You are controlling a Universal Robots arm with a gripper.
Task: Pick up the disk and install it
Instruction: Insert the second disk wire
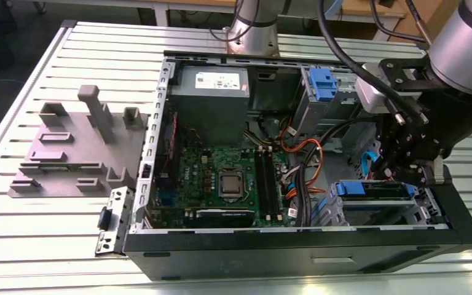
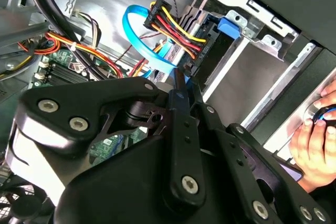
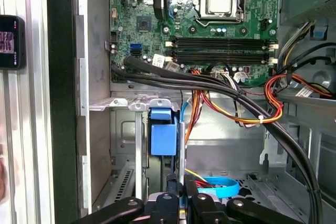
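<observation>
The disk (image 1: pixel 375 192) sits in the drive bay at the case's front corner, on the exterior view's right, its blue carrier tab (image 1: pixel 351 187) pointing toward the motherboard. In the first wrist view the disk is edge-on, a thin dark strip with the blue tab (image 3: pixel 163 139) at its far end. My gripper (image 1: pixel 412 175) hangs over the disk's outer end. In both wrist views my fingers (image 3: pixel 170 182) are closed close together on the disk's thin blue-edged rim, gripper (image 2: pixel 181 90) shut on it.
Red, yellow and orange cable bundles (image 3: pixel 247 111) and a blue ribbon cable (image 2: pixel 142 40) run beside the bay. A second blue carrier (image 1: pixel 322 80) sits in the upper bay and the grey power-supply box (image 1: pixel 211 92) at the back. A person's hand (image 2: pixel 315 148) rests outside the case.
</observation>
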